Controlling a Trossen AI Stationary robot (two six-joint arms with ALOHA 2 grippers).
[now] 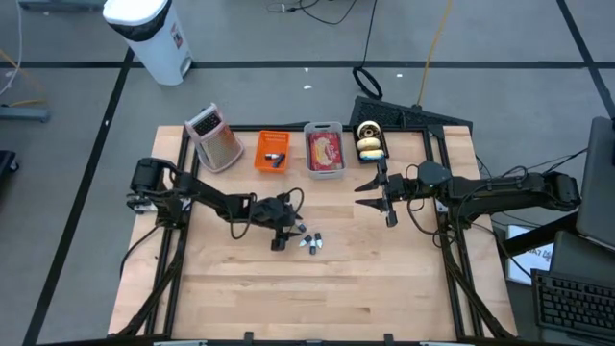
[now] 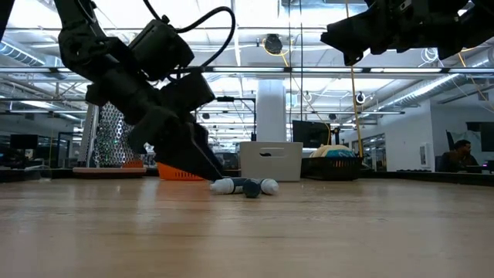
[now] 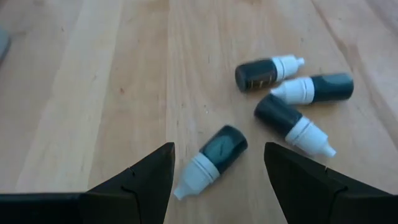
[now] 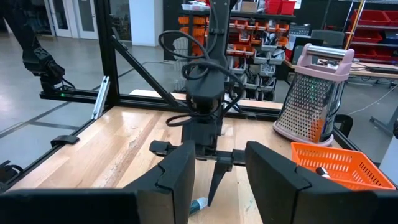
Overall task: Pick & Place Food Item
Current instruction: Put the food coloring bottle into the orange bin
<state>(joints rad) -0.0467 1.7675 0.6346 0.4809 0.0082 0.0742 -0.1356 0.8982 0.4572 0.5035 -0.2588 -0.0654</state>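
Four small dark dropper bottles with white caps lie on their sides in a loose cluster on the wooden table (image 1: 384, 288), a little toward the front edge from the orange basket (image 1: 272, 151). In the left wrist view, the nearest bottle (image 3: 211, 158) lies apart from the other three (image 3: 292, 90), with its white tip toward the camera, in the gap between the left gripper's (image 3: 217, 180) two dark fingers (image 3: 140, 180), which stand spread on either side of it and close on nothing. From above, the left gripper (image 1: 282, 234) sits low over the table, just beside the cluster (image 1: 309, 241) and on the front side of the orange basket. At table height, its dark fingertip reaches down to the wood right next to the bottles (image 2: 245, 186).

The orange basket holds two dark dropper bottles with white caps. Beside it stands a grey tray (image 1: 324, 149) with a red packaged food item inside, and farther along, a dark basket (image 1: 371, 141) with yellow and white food. On the basket's other side stands a metal box grater (image 1: 215, 136) with a pink handle.

The right gripper (image 1: 382, 192) hangs raised above the table, off to the far side of the grey tray from the orange basket, its fingers (image 4: 180, 174) parted and empty. A white bin (image 1: 154, 34) stands on the floor beyond the table.
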